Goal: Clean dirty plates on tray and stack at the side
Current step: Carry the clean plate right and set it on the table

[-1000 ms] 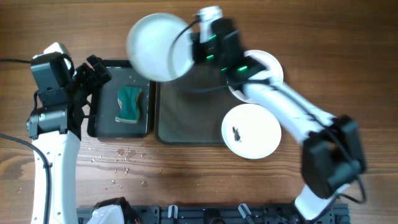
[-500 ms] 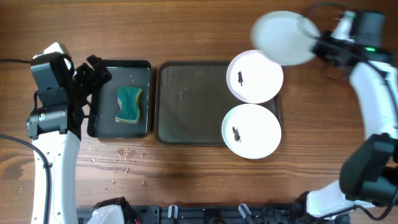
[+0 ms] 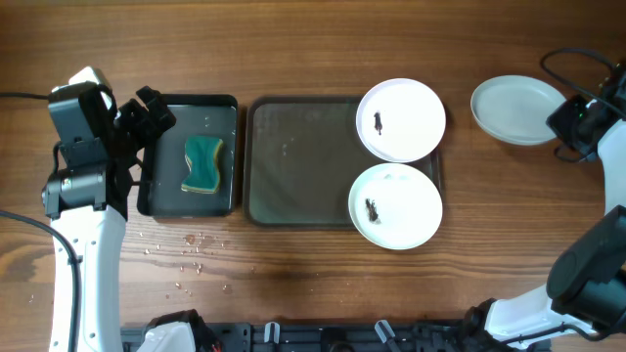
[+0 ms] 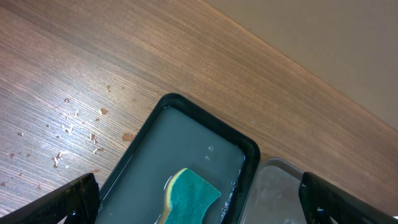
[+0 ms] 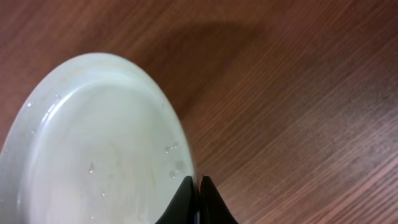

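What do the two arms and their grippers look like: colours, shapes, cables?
Both arms have smooth white links joined by blocky black joint housings. The left arm ends in the left gripper, black with angular fingers; thin black cables run off beside it. The right arm carries a black cable loop near its wrist, and the right gripper has narrow, tapering black fingertips.

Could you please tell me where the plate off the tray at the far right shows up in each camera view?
Overhead: the plate is at the upper right, beyond the tray.
Left wrist: not in it.
Right wrist: the plate fills the lower left, with droplets on it.
Shared landmark: the right gripper at the plate's rim, seen pinching it at the bottom edge of the right wrist view.
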`<state>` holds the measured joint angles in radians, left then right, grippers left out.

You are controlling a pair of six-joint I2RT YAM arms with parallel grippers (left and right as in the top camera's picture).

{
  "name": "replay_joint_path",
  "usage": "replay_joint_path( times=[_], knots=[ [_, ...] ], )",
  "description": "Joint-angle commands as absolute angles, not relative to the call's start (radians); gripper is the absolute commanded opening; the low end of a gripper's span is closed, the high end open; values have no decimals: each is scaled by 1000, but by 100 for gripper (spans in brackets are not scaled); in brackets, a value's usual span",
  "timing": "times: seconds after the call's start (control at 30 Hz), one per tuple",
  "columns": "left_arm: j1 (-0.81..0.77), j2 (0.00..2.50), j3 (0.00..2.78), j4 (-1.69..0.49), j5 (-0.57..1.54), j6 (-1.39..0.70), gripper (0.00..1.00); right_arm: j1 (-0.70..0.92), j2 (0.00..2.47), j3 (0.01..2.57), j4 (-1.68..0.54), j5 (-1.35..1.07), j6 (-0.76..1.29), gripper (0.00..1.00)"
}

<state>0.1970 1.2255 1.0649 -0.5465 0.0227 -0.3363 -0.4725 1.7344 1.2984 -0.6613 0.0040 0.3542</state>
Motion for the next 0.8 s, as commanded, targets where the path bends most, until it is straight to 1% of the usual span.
replay_joint_path(
  times=[0.0, 0.27, 0.4, 0.57, 0.63, 0.7, 0.77],
  knots=[
    [201, 1224, 1072, -546, 13, -348, 100, -468, 1739, 1274, -634, 42, 341, 4],
    [201, 1224, 1072, -546, 13, -348, 100, -458, 1813, 1261, -593, 41, 338, 4],
    [201, 1224, 1072, -547, 13, -348, 100, -441, 1856, 1261, -556, -22, 262, 4],
    [201, 1224, 1072, -547, 13, -348, 100, -429, 1875, 1261, -556, -19, 261, 6],
    [201, 1224, 1072, -547, 13, -348, 100, -429, 1874, 1262, -574, -26, 241, 16],
    [201, 1224, 1072, -547, 13, -348, 100, -429, 1874, 1262, -599, -73, 152, 40],
    [201, 1224, 1072, -546, 13, -348, 100, -429, 1874, 1263, -616, -125, 120, 50]
  ],
)
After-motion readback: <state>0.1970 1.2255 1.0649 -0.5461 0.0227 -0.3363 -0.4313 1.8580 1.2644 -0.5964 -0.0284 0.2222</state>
